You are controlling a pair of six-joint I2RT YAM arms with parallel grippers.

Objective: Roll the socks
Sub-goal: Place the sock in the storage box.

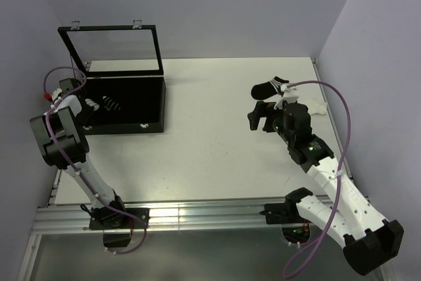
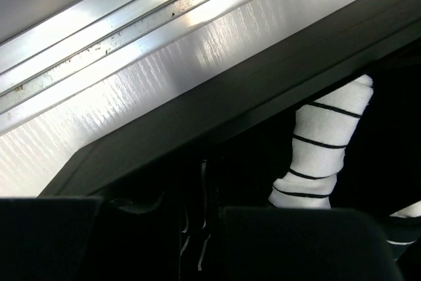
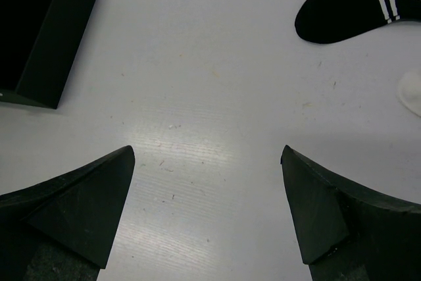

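Two socks lie at the upper right of the top view: a black sock [image 1: 266,88], long axis near level, toe left and striped cuff right, and a white sock [image 1: 320,105] partly behind the right gripper [image 1: 258,115], whose jaws gape wide. Inside the black box [image 1: 131,126] at upper left, a white striped sock [image 2: 322,143] lies slanting, leaning up to the left. The left gripper [image 1: 91,104] is nearly closed.

It looked like a robot lab, since a plain white table [image 1: 217,162] sat boxed in by bare pale walls [image 1: 197,11], and a left arm [image 1: 85,176] and a right arm [image 1: 322,166] with purple cables [image 1: 339,182] were bolted by a shiny metal rail [image 1: 210,218] at its near edge.
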